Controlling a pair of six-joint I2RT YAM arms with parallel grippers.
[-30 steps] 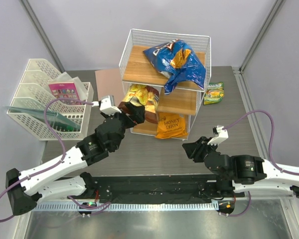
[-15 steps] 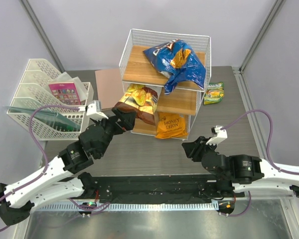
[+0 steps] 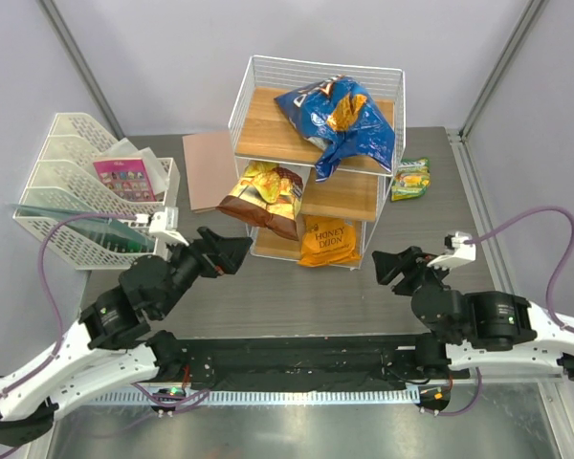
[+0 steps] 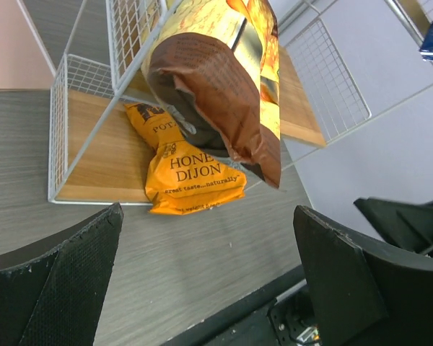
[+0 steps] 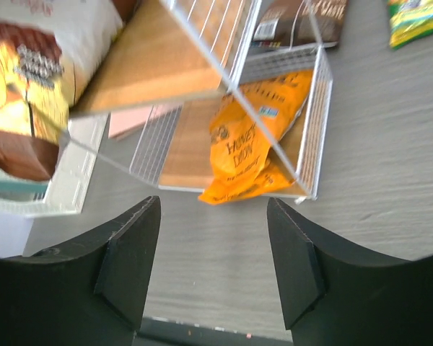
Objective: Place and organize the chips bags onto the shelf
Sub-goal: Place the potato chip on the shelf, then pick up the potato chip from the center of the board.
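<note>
Grey wood-grain desk [image 3: 297, 292] carries the white wire shelf [image 3: 263, 129] with wooden boards. The blue Doritos bag [image 3: 340, 120] lies on its top tier. A brown-and-yellow chips bag [image 3: 265, 199] droops off the middle tier's front-left edge, and the orange Honey Dijon bag [image 3: 325, 241] lies on the bottom tier. The small green-yellow bag [image 3: 411, 179] lies on the desk, right of the shelf. The left gripper [image 3: 237, 254] gapes wide and the right gripper [image 3: 387, 266] stands parted — both empty, near the shelf's front.

overhead from behind, both wrists facing shelf [image 3: 268, 124]
</note>
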